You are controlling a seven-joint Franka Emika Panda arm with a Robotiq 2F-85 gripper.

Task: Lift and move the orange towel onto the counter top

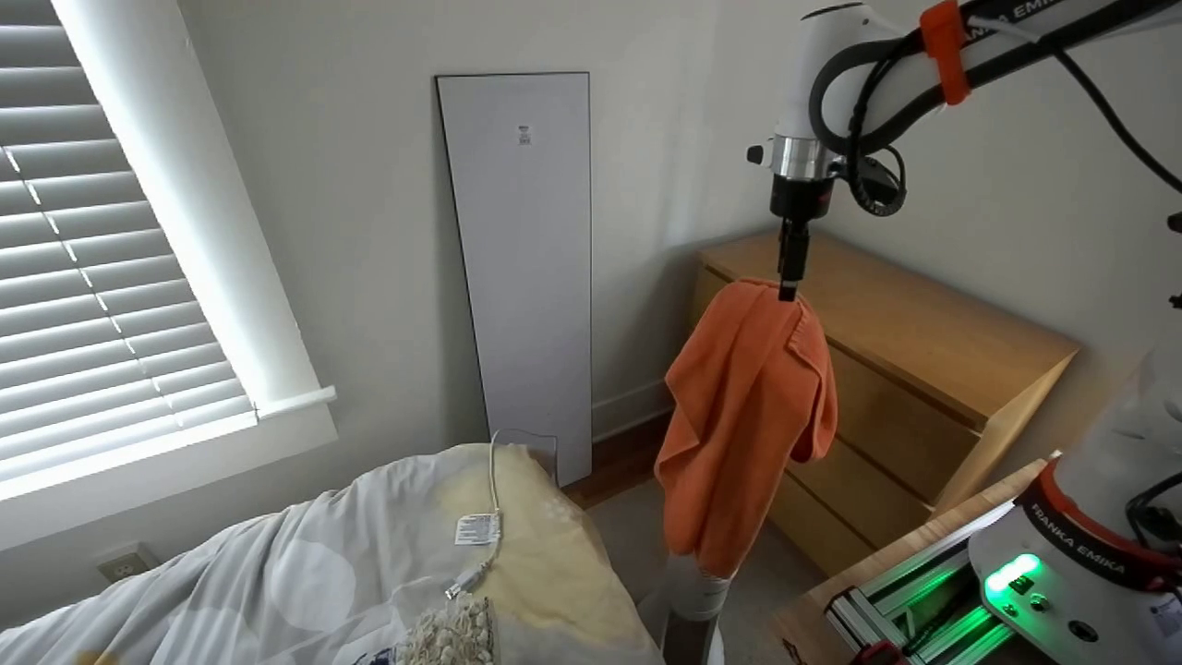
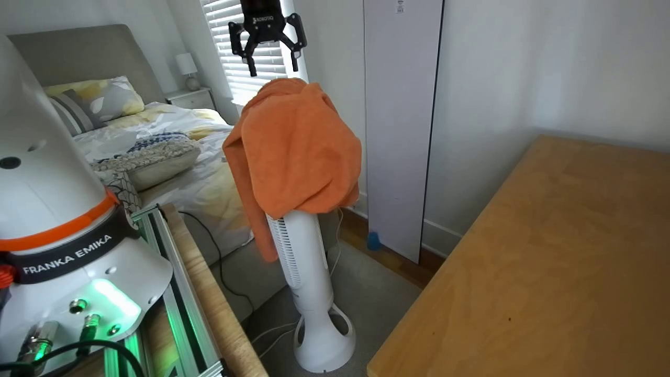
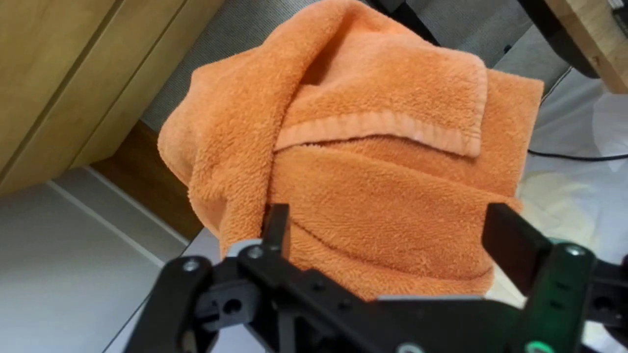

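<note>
The orange towel (image 1: 748, 416) hangs limp and wrinkled over the top of a white tower fan (image 2: 306, 272). It shows in an exterior view (image 2: 301, 152) and fills the middle of the wrist view (image 3: 373, 196). My gripper (image 2: 274, 69) is open and empty, pointing down just above the towel's top. In an exterior view its fingertip (image 1: 788, 291) overlaps the towel's upper edge. In the wrist view the fingers (image 3: 387, 215) stand wide apart with towel below and between them. The counter top (image 1: 933, 319) is the bare tan dresser top, beside the towel; it also shows in an exterior view (image 2: 528, 272).
The dresser's drawer fronts (image 3: 93, 63) face the fan. A bed (image 1: 369, 554) with pale bedding stands on the fan's far side from the dresser. A tall white panel (image 2: 400, 131) leans on the wall behind. The robot's base (image 1: 1080, 554) sits on a wooden table.
</note>
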